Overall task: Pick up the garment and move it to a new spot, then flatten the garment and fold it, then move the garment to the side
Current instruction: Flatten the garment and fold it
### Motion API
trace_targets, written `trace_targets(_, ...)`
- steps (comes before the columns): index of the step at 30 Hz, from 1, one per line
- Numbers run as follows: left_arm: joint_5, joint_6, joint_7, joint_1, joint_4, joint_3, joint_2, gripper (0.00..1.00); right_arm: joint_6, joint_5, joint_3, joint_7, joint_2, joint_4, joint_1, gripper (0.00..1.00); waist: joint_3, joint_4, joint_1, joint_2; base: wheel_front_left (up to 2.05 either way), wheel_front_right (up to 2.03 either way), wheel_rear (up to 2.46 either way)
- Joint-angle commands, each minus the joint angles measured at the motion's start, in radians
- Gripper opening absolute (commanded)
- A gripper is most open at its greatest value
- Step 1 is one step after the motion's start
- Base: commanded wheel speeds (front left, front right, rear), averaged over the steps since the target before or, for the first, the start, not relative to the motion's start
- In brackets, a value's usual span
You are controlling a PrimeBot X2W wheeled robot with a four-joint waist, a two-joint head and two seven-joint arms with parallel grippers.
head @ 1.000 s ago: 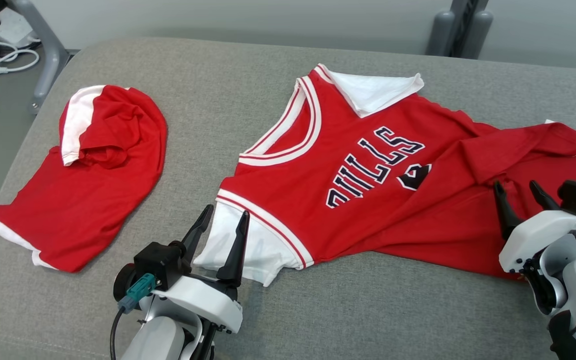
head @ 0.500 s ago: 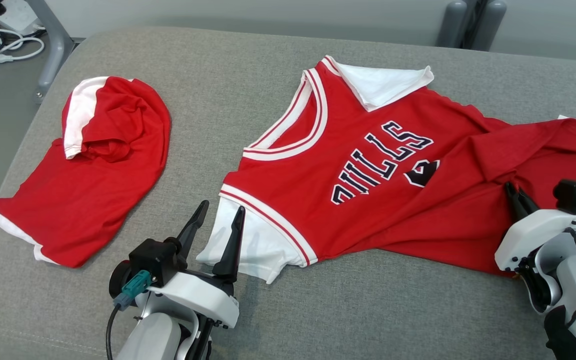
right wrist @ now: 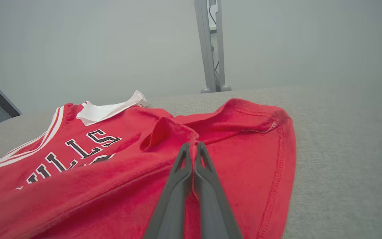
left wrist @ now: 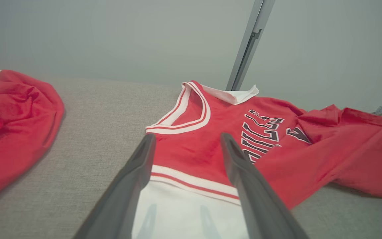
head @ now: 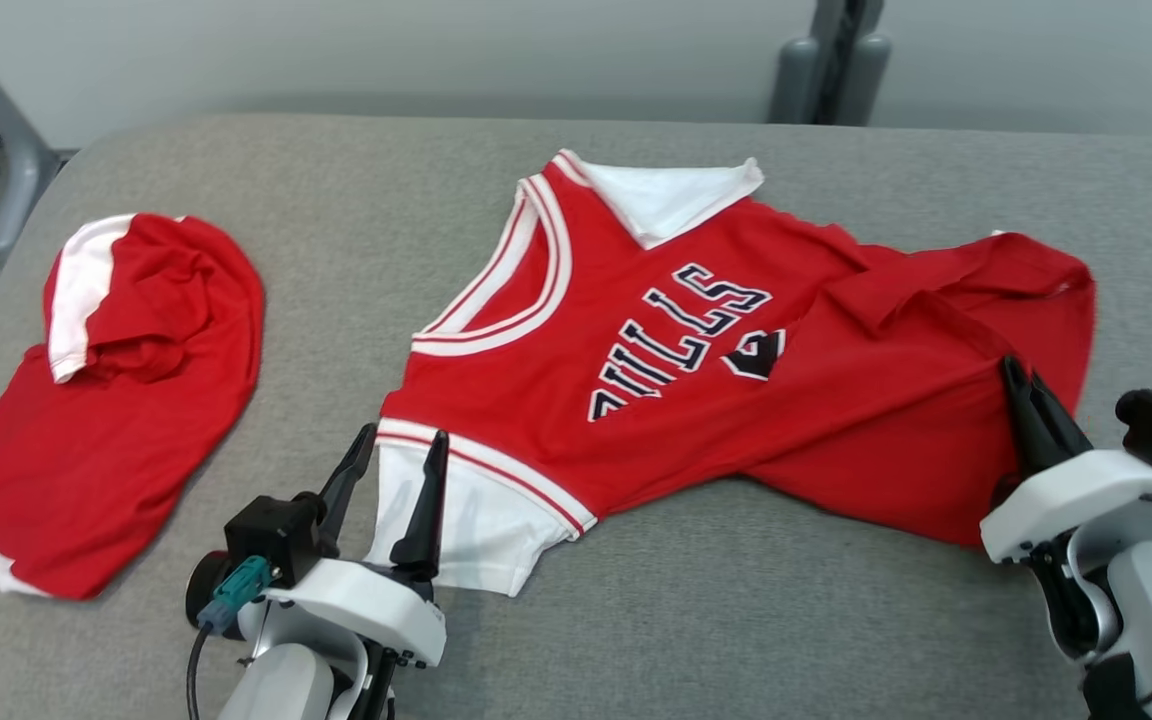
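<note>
Jersey (head: 656, 400) sprawls on grey cushion (head: 736, 620), second red garment (head: 136, 400) well apart; right gripper (head: 1024, 372) pinches jersey, left gripper (head: 403, 434) spread wide.

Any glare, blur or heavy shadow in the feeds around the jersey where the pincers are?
Head view: soft even light, no glare, jersey lettering crisp, thin shadow under its near edge. Left wrist view: left pincer close and slightly soft, faint shadows of it on the white sleeve. Right wrist view: right pincer and jersey stitching sharp, wall behind hazy.

Jersey (head: 696, 400) print pt. under fold; 2nd garment (head: 136, 400) cut off L.
</note>
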Motion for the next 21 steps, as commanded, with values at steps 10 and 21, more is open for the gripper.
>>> trace_targets(10, -0.008, 0.025, 0.001, 0.057, 0.073, 0.041, 0.025, 1.00, -0.001, 0.039, 0.022, 0.056, 0.015, -0.248, 0.244, 0.00, -0.094, -0.148, 0.0000, -0.0001, 0.00, 0.00, 0.00)
trace_targets(21, -0.036, 0.025, 0.095, 0.089, 0.125, 0.039, 0.052, 1.00, -0.001, 0.014, -0.081, 0.158, 0.072, -0.363, 0.439, 0.00, -0.106, -0.174, 0.0000, -0.0001, 0.00, 0.00, 0.00)
